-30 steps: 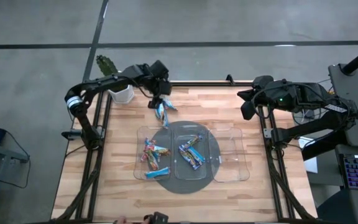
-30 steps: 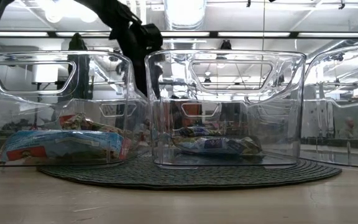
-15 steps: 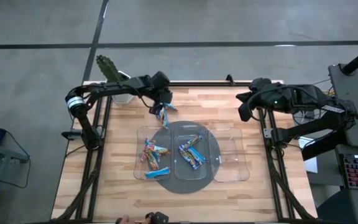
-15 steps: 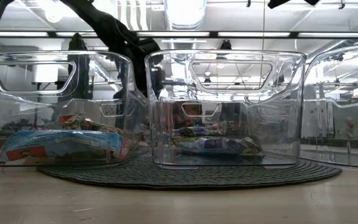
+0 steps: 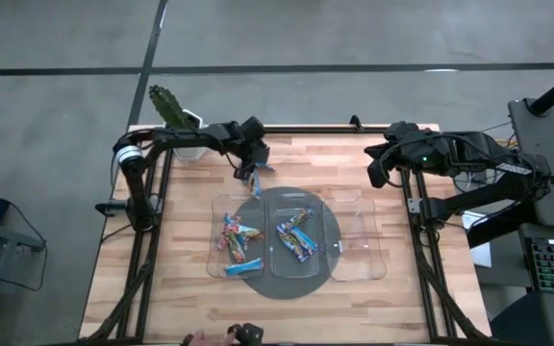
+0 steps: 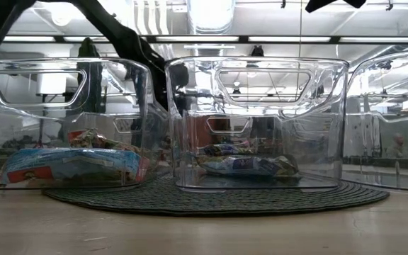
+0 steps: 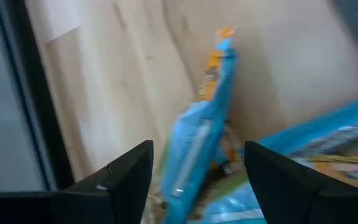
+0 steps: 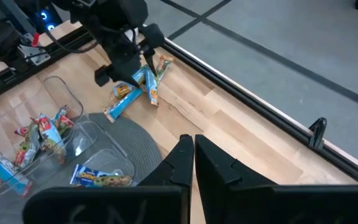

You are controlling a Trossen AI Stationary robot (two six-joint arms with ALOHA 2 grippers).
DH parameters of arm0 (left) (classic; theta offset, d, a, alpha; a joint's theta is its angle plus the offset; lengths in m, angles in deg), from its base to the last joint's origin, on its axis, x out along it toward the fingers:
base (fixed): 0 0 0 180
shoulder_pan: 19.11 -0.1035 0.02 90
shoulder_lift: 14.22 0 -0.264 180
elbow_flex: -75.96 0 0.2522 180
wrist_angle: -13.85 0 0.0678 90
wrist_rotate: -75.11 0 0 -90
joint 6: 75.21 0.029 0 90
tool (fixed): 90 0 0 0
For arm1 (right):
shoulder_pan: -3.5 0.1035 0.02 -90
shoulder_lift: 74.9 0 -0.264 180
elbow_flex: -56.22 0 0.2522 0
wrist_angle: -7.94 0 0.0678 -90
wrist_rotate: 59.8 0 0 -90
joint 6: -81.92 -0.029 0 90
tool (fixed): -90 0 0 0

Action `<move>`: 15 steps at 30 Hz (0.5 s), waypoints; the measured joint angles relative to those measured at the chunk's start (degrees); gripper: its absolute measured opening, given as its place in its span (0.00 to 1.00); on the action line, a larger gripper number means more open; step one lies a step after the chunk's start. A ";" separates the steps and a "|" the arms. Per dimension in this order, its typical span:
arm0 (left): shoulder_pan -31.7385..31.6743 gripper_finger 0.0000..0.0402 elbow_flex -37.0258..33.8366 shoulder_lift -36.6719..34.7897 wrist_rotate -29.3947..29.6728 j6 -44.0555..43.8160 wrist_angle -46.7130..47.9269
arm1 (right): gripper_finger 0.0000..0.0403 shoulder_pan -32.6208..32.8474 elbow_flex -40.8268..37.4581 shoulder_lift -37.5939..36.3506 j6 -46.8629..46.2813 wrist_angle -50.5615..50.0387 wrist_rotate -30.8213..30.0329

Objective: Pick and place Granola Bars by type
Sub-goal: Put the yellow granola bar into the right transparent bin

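Several light blue granola bars [image 5: 251, 176] lie in a loose pile on the wood near the table's far edge, also in the right wrist view as the pile of bars [image 8: 135, 87]. My left gripper [image 5: 254, 161] hovers low over this pile, open. In its wrist view my left gripper [image 7: 199, 163] has its fingers standing on either side of one light blue bar [image 7: 207, 118] without touching it. More bars lie in the left tray [image 5: 217, 252] and the middle tray [image 5: 279, 264]. My right gripper [image 8: 188, 163] is shut and waits by the table's far right edge [image 5: 380, 171].
Three clear trays stand side by side on a dark round mat [image 5: 258, 286], the third being the right tray [image 5: 365, 259]. A white pot with a cactus [image 5: 183, 142] stands at the far left corner, just behind my left arm. Bare wood lies toward the near edge.
My left gripper has come down toward the pile of light blue bars near the far edge, and its arm has sunk lower over the table. The bars have stayed where they lay.
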 joint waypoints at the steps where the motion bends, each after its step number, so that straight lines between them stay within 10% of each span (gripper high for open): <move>1: 0.00 0.58 0.44 0.62 0.94 -0.02 -0.23 | 0.02 -0.02 0.00 0.00 0.00 0.00 0.02; 15: 0.00 0.33 9.81 8.68 4.67 -0.15 8.44 | 0.02 0.00 0.00 0.00 0.02 -0.07 0.06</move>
